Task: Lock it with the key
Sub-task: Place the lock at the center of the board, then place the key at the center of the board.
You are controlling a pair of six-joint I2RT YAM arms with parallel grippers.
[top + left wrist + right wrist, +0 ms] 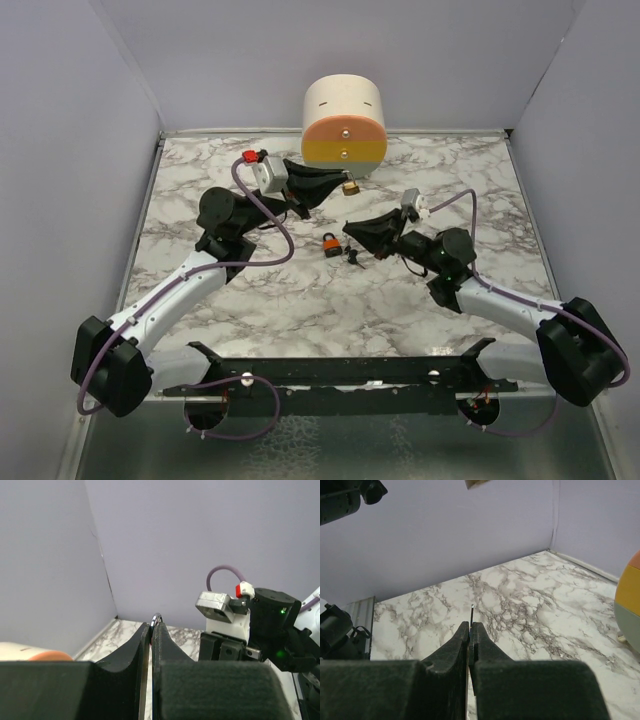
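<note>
Only slivers are seen. A shackle (156, 616) is pinched in the left gripper (151, 626), the key (471, 611) in the right gripper (469, 625).

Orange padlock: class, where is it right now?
In the top view, the orange padlock sits on the marble table near the centre, just left of the black key bunch, close to the right gripper.

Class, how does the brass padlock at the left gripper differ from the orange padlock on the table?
The brass padlock is golden; the orange padlock has an orange body. The brass padlock hangs from the left gripper; the orange padlock lies on the table. Both are small.
</note>
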